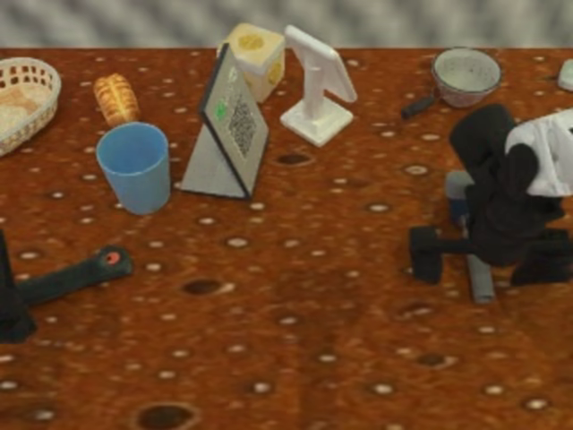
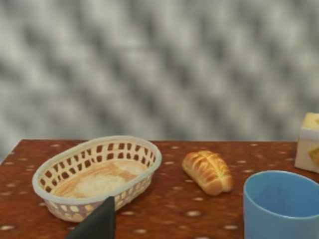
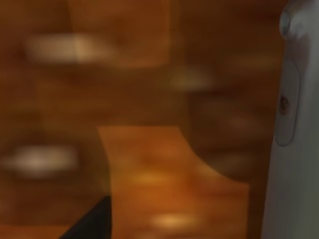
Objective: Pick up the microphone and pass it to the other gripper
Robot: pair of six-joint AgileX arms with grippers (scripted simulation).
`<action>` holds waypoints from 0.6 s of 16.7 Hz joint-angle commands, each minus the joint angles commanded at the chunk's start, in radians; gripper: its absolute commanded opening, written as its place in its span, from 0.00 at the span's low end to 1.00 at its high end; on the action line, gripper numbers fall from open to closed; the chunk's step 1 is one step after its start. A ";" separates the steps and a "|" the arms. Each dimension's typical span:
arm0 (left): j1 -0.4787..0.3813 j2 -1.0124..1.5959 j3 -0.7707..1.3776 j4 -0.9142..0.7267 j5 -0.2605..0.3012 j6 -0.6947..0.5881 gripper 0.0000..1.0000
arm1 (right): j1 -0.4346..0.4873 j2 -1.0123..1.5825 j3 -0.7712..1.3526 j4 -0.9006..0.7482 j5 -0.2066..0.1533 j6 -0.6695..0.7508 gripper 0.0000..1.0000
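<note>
The right arm (image 1: 501,170) reaches in from the right edge of the top view and bends down over the right side of the tabletop (image 1: 295,340), with the right gripper (image 1: 488,255) held low over the microphone (image 1: 479,278). The microphone lies flat on the tabletop; its grey handle shows clear of the gripper body, pointing toward the near edge, and the head shows just left of the arm. In the right wrist view the grey handle (image 3: 294,149) fills one side of the frame at very close range, with one dark fingertip (image 3: 92,221) well apart from it; the fingers are spread and whether either touches the handle cannot be told. The left gripper (image 1: 11,300) sits parked at the left edge of the tabletop, beside a black handle with an orange dot (image 1: 76,273); its finger state cannot be told.
</note>
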 joint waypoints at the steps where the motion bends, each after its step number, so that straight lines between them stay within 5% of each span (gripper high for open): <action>1: 0.000 0.000 0.000 0.000 0.000 0.000 1.00 | 0.000 0.000 0.000 0.000 0.000 0.000 1.00; 3: 0.000 0.000 0.000 0.000 0.000 0.000 1.00 | 0.000 0.000 0.000 0.000 0.000 0.000 1.00; 10: 0.000 0.000 0.000 0.000 0.000 0.000 1.00 | 0.000 0.000 0.000 0.000 0.000 0.000 0.47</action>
